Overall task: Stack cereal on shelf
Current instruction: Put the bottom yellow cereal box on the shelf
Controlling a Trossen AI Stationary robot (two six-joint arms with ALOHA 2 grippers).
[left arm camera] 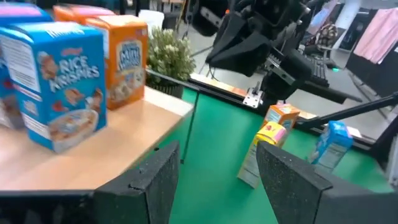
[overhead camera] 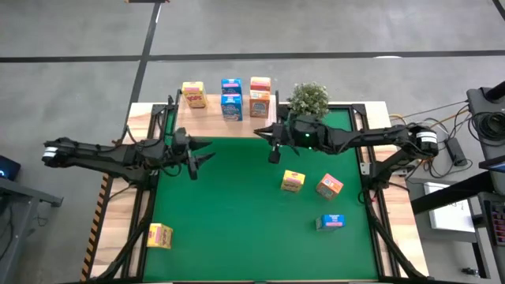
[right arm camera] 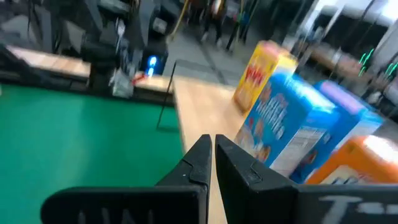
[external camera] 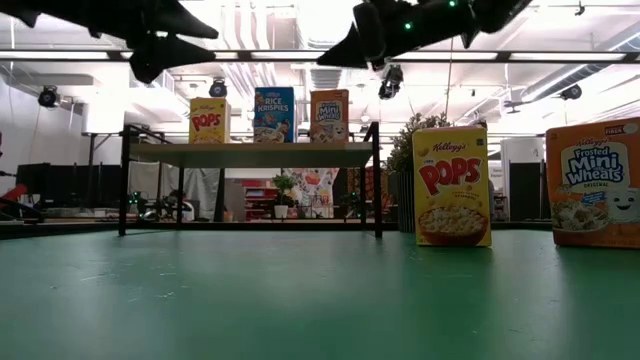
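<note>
- Nearest the low camera, a yellow box (external camera: 452, 186) marked "Kellogg's POPS" is seen standing on the green mat (overhead camera: 237, 213); an orange box (external camera: 592, 183) marked "Frosted Mini Wheats Original" is stood beside it.
- On the shelf (external camera: 250, 154), "POPS", "Rice Krispies" and "Mini Wheats" can be read.
- The left gripper (overhead camera: 202, 156) is held spread and empty near the shelf's front edge.
- The right gripper (overhead camera: 270, 135) is pressed together with nothing in it, just by the shelf.
- The shelf boxes could be knocked over if either arm is swung too close.
- A blue box (overhead camera: 331, 222) and another yellow box (overhead camera: 160, 235) are left lying on the mat.
</note>
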